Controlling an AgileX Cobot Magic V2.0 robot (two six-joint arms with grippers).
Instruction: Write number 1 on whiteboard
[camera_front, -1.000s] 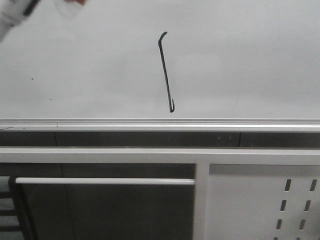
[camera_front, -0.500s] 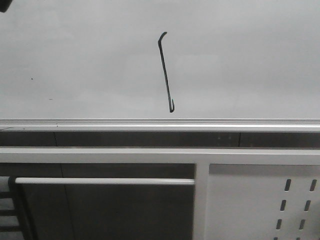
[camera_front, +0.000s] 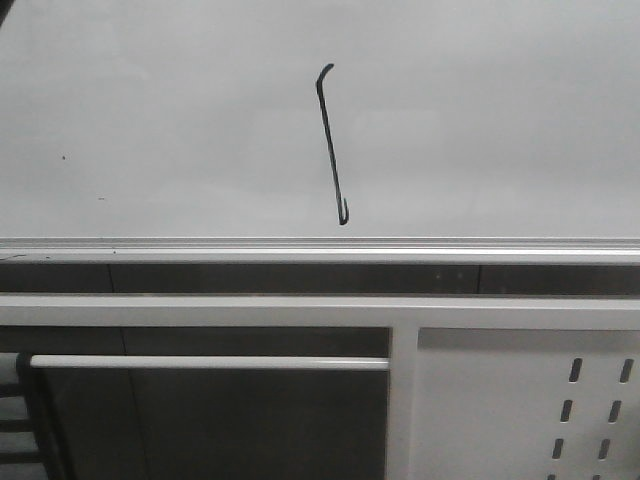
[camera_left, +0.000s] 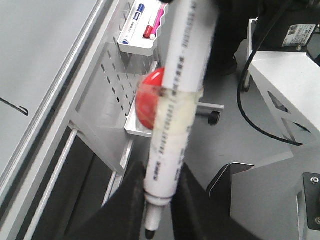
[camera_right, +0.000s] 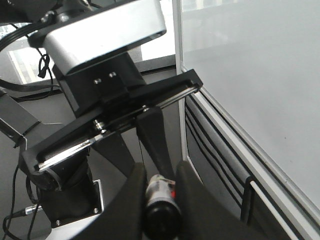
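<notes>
The number 1 (camera_front: 333, 145) is a thin black slanted stroke on the whiteboard (camera_front: 480, 120), above its silver edge rail (camera_front: 320, 248). Only the stroke's lower end (camera_left: 12, 106) shows in the left wrist view. My left gripper (camera_left: 161, 172) is shut on a white marker (camera_left: 172, 125) with a taped barrel and bare black tip, held off the board beside its rail. My right gripper (camera_right: 161, 172) is shut on a small dark-capped cylinder (camera_right: 161, 200), away from the whiteboard (camera_right: 250, 75). Neither gripper shows in the front view, apart from a dark sliver at its top-left corner.
A white perforated panel (camera_front: 520, 410) and a white rod (camera_front: 210, 362) sit below the rail. A tray with spare markers (camera_left: 142, 30) and a red round object (camera_left: 150, 97) hang on the panel. The other arm's body (camera_right: 100, 40) is close to my right gripper.
The white marker and arm at the front view's top-left corner have moved out of frame, leaving only a dark sliver. The stroke is unchanged.
</notes>
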